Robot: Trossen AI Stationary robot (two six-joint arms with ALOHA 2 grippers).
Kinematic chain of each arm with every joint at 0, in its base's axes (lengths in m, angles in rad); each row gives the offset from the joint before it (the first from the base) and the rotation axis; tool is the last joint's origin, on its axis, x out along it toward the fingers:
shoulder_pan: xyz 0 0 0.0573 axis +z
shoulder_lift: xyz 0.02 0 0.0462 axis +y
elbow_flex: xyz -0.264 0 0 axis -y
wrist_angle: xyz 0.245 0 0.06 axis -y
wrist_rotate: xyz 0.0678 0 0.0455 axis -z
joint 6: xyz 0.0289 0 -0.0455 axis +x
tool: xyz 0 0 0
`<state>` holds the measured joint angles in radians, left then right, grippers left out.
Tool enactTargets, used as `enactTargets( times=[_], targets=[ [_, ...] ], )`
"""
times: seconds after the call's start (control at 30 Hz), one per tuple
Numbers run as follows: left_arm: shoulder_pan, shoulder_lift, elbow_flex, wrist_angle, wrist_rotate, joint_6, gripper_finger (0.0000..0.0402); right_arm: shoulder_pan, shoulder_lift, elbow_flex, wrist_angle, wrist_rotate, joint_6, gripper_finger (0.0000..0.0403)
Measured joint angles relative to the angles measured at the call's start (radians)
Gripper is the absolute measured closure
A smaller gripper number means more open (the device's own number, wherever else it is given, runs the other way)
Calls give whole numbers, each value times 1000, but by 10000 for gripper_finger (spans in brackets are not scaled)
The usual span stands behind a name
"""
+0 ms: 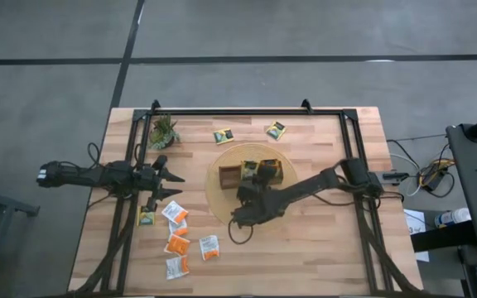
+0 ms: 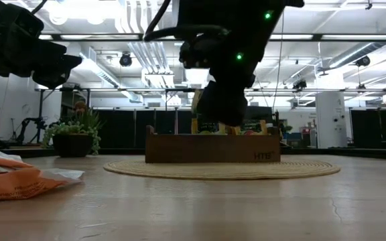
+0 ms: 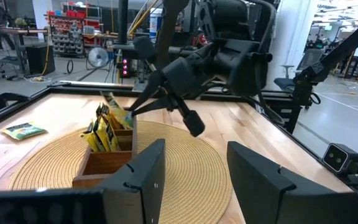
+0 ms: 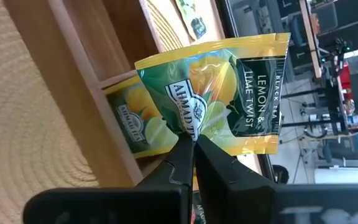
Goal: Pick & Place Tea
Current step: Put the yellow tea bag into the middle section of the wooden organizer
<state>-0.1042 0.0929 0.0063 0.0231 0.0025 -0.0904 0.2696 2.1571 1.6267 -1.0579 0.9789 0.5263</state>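
The brown wooden divided tray (image 1: 232, 176) stands on a round woven mat (image 1: 222, 203); yellow-green sachets (image 3: 98, 134) stand upright in its compartments. My right gripper (image 1: 248, 180) is over the tray, shut on one yellow-green sachet (image 4: 229, 87). My left gripper (image 1: 172, 184) hovers open left of the mat, above the loose sachets. Orange and white sachets (image 1: 177, 242) and one yellow one (image 1: 146, 217) lie flat near the table's near-left part. Two more yellow sachets (image 1: 223, 136) (image 1: 274, 129) lie near the far edge. My right gripper pinches the yellow-green sachet between its two fingertips (image 4: 180, 152) at the middle of one edge (image 4: 190, 132). The fingers slant down at it from the table's near side. The sachet stands over a tray compartment; whether it touches the sachets there, I cannot tell.
A small green potted plant (image 1: 164, 131) stands at the far-left corner, also in the low view (image 2: 72, 137). A black frame (image 1: 247, 110) runs along the table's far edge and sides. Bare wood lies to the near right of the mat (image 1: 321, 248).
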Motion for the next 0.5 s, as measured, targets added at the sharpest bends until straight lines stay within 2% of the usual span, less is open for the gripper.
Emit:
enactTargets(
  times=[0.33, 0.5],
  targets=[
    [0, 0, 0, 0, 0, 0, 235, -48, 1, -14, 77, -37, -130, 394],
    [0, 0, 0, 0, 0, 0, 235, -66, 4, -14, 82, -46, -141, 394]
  ],
)
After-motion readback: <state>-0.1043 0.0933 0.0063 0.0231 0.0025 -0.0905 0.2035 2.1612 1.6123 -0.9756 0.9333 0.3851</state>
